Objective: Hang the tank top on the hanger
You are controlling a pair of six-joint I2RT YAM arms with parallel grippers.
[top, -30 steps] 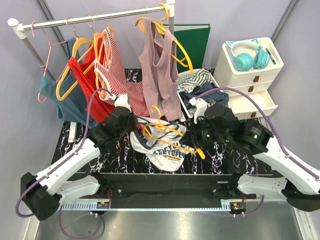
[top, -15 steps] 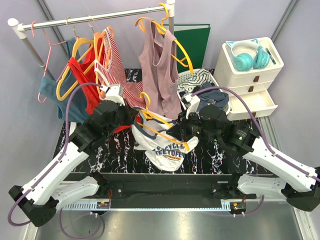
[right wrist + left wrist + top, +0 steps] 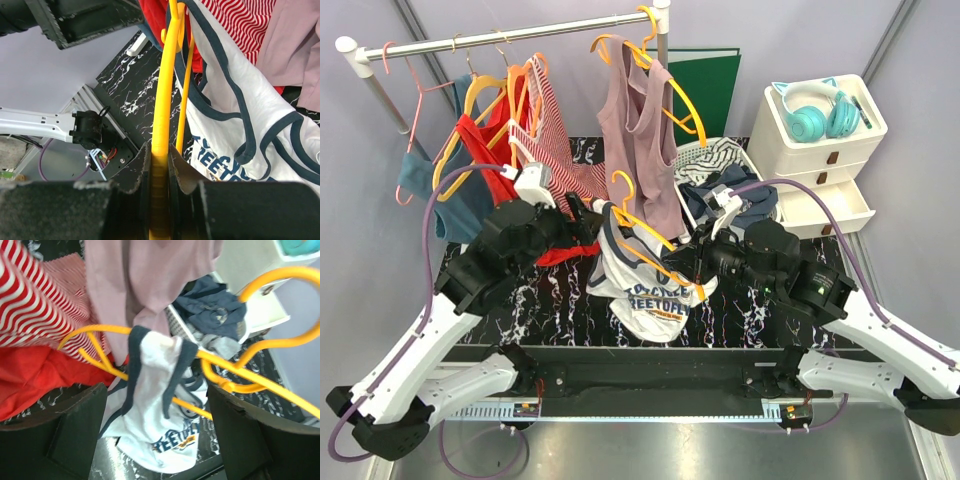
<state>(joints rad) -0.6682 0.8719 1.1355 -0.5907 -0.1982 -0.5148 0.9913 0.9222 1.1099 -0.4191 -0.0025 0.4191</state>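
while the right gripper (image 3: 161, 150) stands clamped on one end of the hanger (image 3: 162, 95), holding it up over the marbled table (image 3: 545, 300), the tank top (image 3: 645, 295) hangs from it between the two arms, with one strap (image 3: 150, 357) draped across a hanger arm. the left gripper (image 3: 157, 405) is spread wide to either side of that strap, gripping nothing. the threading looks only half done, with the other arm still bare, and the hanger is not on the rail (image 3: 510, 35).
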